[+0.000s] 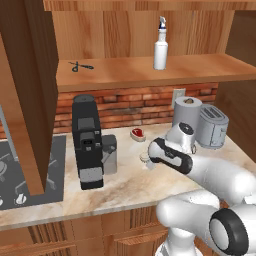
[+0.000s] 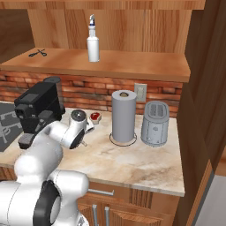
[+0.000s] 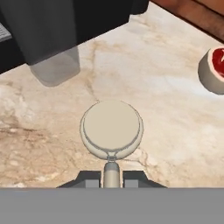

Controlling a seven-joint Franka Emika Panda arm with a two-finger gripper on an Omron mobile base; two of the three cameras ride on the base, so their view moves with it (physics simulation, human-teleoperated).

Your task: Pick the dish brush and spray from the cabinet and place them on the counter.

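Over the counter [image 3: 175,113] your gripper [image 3: 111,178] grips the dish brush [image 3: 111,127] handle; spray [image 1: 160,46] waits in the cabinet [image 1: 150,70].

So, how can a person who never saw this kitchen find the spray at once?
Look at the open cabinet above the brick wall and follow its wooden shelf. The spray stands upright near the middle, a slim white bottle with a blue-and-white trigger. The only other thing there, black scissors, lies flat far left.

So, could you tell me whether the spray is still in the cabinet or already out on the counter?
In the cabinet. The spray stands upright on the wooden shelf, above the counter, with nothing gripping it.
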